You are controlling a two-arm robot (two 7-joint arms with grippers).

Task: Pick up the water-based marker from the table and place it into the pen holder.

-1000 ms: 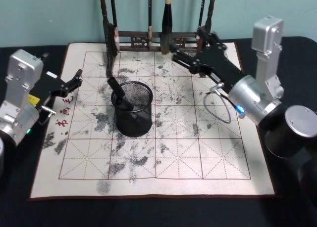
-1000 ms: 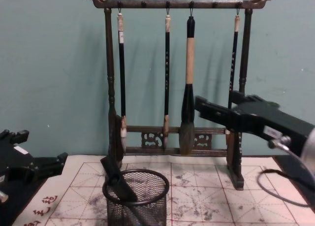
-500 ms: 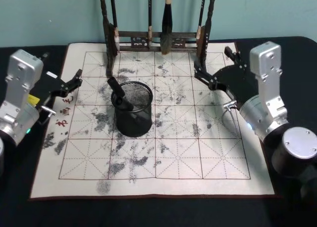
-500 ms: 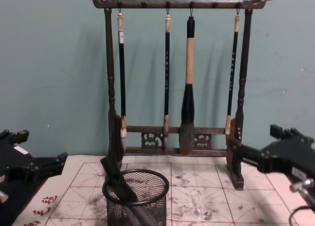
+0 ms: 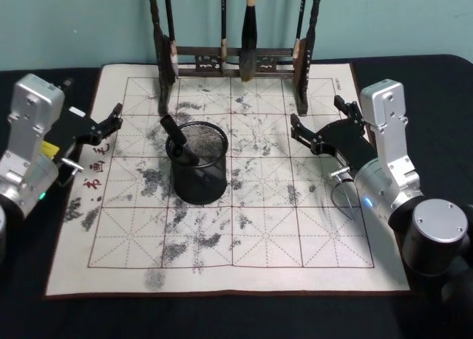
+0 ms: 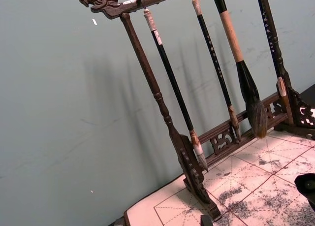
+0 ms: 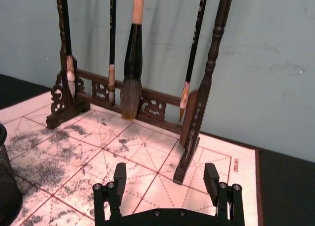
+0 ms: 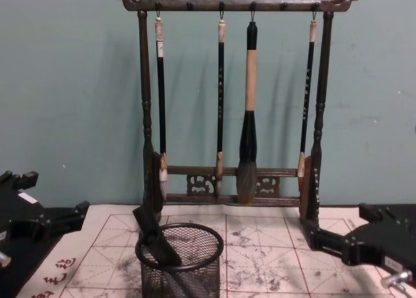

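Note:
The pen holder (image 5: 198, 178), a black round wire-mesh cup, stands on the left-centre of the calligraphy mat; it is also in the chest view (image 8: 182, 265) and at the edge of the right wrist view (image 7: 7, 179). The water-based marker (image 5: 178, 141), a dark stick, leans inside it with its upper end poking over the cup's left rim (image 8: 149, 232). My right gripper (image 5: 316, 113) hovers open and empty over the mat, well to the right of the cup (image 7: 166, 180). At the mat's left edge my left gripper (image 5: 115, 118) is parked, open.
A tall dark wooden brush rack (image 5: 235, 58) with several hanging brushes stands along the mat's far edge (image 8: 234, 181). The ink-stained gridded mat (image 5: 244, 235) covers a black table. The right gripper's fingertips are near the rack's right foot (image 7: 189, 152).
My right arm has pulled back from in front of the brush rack toward the right and nearer side, dropping lower. The marker, the pen holder and the left arm have not moved.

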